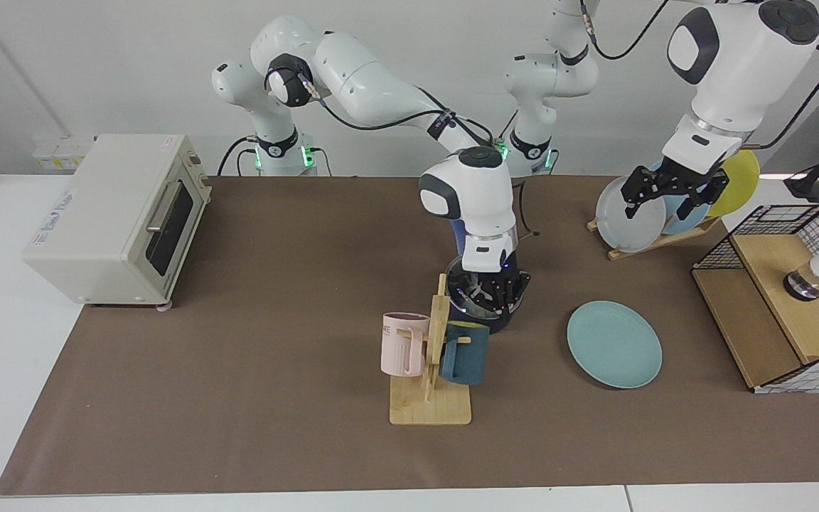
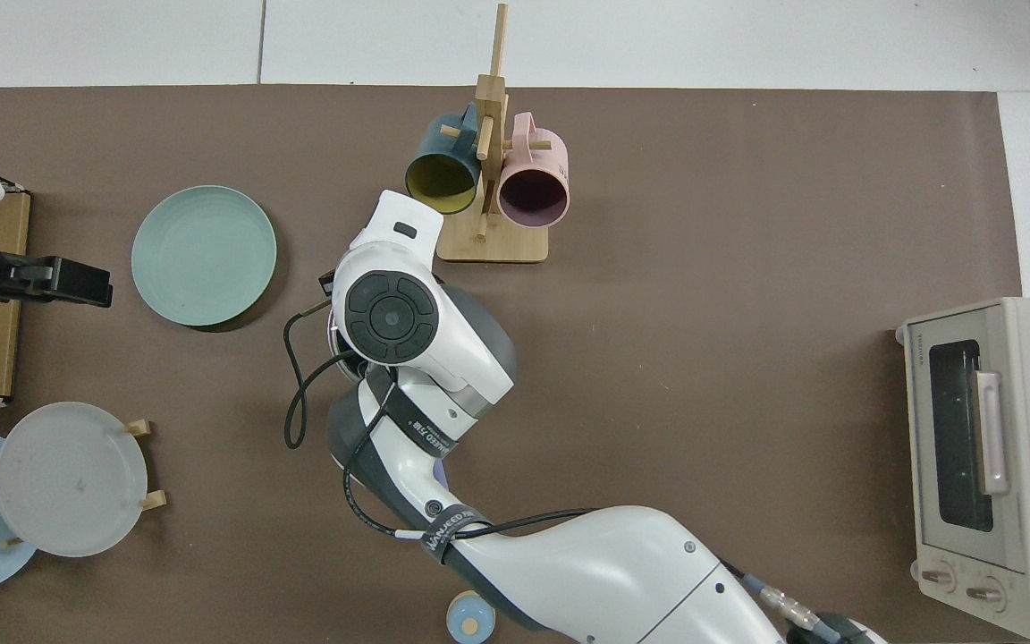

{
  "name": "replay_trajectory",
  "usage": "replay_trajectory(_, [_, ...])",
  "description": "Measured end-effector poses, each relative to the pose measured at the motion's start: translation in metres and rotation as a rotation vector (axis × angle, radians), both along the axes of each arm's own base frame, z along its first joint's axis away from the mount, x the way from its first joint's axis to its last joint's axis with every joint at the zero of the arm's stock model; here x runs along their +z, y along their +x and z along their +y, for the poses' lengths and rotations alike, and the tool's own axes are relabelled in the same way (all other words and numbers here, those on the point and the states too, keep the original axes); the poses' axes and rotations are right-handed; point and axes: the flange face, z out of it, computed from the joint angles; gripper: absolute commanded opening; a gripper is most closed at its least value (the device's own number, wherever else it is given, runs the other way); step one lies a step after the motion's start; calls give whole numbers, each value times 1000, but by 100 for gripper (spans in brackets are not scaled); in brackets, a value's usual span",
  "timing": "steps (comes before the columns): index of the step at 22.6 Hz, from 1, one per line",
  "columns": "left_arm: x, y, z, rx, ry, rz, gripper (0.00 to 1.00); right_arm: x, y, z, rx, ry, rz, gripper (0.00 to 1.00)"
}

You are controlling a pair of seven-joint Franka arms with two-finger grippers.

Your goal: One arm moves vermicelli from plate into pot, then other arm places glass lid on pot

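Brown mat covers my surface (image 1: 239, 398), white wall behind. My right hand (image 1: 489, 293) sits on the glass lid (image 1: 477, 302) over the pot (image 1: 498, 323), finger gap unreadable; left hand (image 1: 672, 190) waits spread, holding nothing, by the rack.

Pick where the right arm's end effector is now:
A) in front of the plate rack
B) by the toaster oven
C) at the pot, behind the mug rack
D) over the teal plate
C: the right end effector is down at the pot, just behind the mug rack.
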Motion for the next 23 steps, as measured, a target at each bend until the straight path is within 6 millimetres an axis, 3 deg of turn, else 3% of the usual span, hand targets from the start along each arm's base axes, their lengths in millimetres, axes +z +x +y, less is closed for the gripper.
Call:
replay_trajectory(3, [0,0,0,0,0,0,100,25,2,-10,-24,12,27,34])
replay_trajectory(8, [0,0,0,0,0,0,100,105,3,-48,-74,19,53,79])
replay_trajectory(12, [-1,0,0,0,0,1,100,154,-1,-94,-134,-12,119,87])
replay_trajectory(13, [-1,0,0,0,0,2,100,165,-2,-109,-151,-26,142,96])
replay_trajectory(14, [-1,0,0,0,0,2,100,175,-4,-126,-171,-42,168,99])
replay_trajectory(17, [-1,0,0,0,0,3,100,199,-11,-182,-237,-75,231,99])
replay_trajectory(20, [-1,0,0,0,0,3,100,213,-22,-244,-312,-88,283,99])
replay_trajectory(23, [-1,0,0,0,0,3,100,212,-39,-303,-385,-99,340,99])
